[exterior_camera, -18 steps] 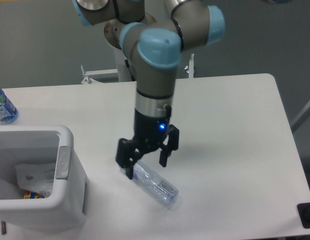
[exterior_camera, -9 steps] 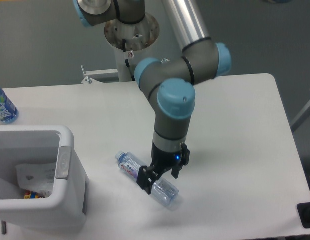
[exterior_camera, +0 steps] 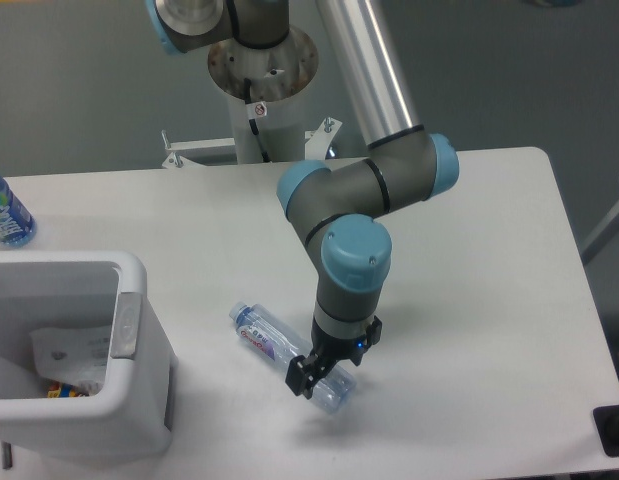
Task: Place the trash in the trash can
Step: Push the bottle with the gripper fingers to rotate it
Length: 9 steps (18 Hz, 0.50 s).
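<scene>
The clear slim bottle [exterior_camera: 263, 334] with a red-blue label lies on its side on the table, cap pointing to the back left. My gripper [exterior_camera: 329, 374] is low over its base end, the fingers still above it; the jaws look spread and the bottle rests on the table. The white trash can [exterior_camera: 132, 300] stands at the front left, about a bottle's length from the cap. A crumpled whitish wrapper [exterior_camera: 71, 352] lies inside it with some coloured scraps.
A second bottle [exterior_camera: 6, 213] with an all-blue label stands at the far left edge of the table. The arm's base and a metal bracket [exterior_camera: 179, 152] are behind the table's back edge. A dark object [exterior_camera: 614, 430] sits at the front right corner.
The arm swung right and down, from high over the bottle's middle to low over its base end. The gripper dropped lower, but its fingers are still above the bottle. The bottle has not moved.
</scene>
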{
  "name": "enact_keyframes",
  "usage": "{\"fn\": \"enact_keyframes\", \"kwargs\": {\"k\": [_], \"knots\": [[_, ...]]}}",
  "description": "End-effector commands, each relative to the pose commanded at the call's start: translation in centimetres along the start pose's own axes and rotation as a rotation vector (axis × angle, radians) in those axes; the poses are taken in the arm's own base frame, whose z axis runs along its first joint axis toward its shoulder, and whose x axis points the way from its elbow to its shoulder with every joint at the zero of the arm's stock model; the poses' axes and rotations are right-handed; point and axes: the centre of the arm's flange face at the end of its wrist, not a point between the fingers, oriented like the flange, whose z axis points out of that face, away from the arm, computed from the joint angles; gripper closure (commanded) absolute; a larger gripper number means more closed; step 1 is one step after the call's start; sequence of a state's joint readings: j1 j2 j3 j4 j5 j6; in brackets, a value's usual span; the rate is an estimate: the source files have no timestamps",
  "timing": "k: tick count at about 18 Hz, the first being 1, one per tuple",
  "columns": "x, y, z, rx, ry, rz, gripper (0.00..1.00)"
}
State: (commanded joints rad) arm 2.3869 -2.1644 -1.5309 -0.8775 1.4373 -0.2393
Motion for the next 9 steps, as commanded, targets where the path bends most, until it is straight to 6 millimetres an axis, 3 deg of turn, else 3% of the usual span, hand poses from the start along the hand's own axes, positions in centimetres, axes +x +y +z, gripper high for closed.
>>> {"fn": "enact_keyframes", "kwargs": {"k": [9], "knots": [[-0.6, -0.3, 2.9, -0.026, -0.042, -0.006, 0.0]]}}
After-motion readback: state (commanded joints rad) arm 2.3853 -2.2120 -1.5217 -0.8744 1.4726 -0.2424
